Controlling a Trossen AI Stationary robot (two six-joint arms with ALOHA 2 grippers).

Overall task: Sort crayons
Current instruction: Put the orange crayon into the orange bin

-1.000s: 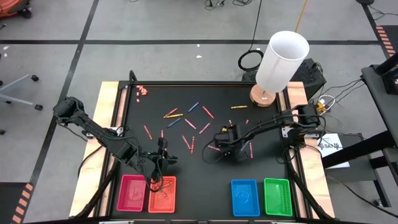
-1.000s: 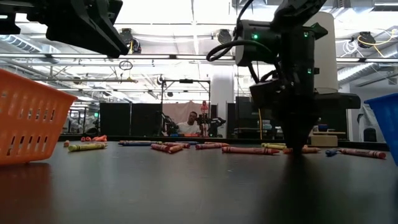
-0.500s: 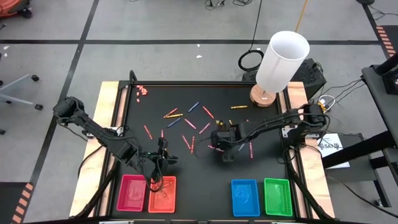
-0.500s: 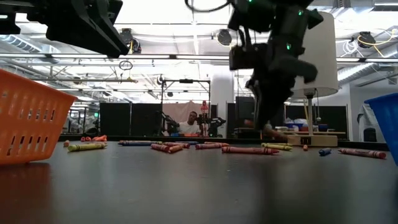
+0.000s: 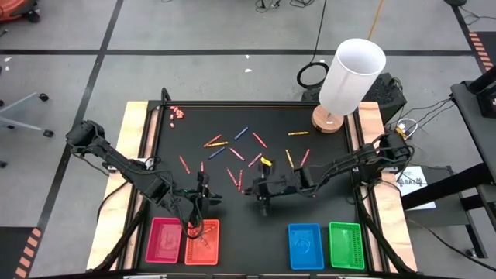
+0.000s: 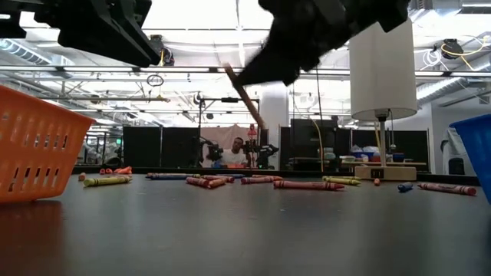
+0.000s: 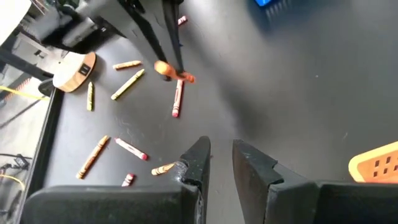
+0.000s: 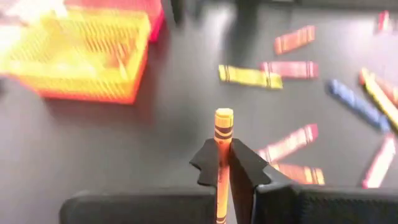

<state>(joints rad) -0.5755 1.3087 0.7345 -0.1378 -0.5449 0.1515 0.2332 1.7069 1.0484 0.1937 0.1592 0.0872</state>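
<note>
Crayons [image 5: 236, 153] in red, orange, blue and yellow lie scattered flat on the black mat. My right gripper [image 5: 256, 191] hangs above the middle of the mat, shut on an orange crayon [image 8: 221, 134]. That crayon also shows in the left wrist view [image 7: 174, 71] and, tilted, in the low view [image 6: 244, 96]. My left gripper [image 7: 221, 155] hovers by the orange tray [image 5: 203, 240], empty, with a narrow gap between its fingers. My right gripper pinches the orange crayon between its two fingers, at the shaft [image 8: 219, 157]. The crayon lies across the fingers, and its ends stick out to either side of the fingertips. It is lifted clear of the mat and tilted.
A pink tray [image 5: 164, 240] and the orange tray stand at the near left, a blue tray [image 5: 304, 246] and a green tray [image 5: 346, 245] at the near right. A white lamp [image 5: 350, 77] stands at the far right corner. Small pink bits [image 5: 177, 113] lie far left.
My right gripper has risen from the mat with the orange crayon and gone toward the table's left and near edge, toward the orange tray. The crayon is now lifted clear and tilted.
</note>
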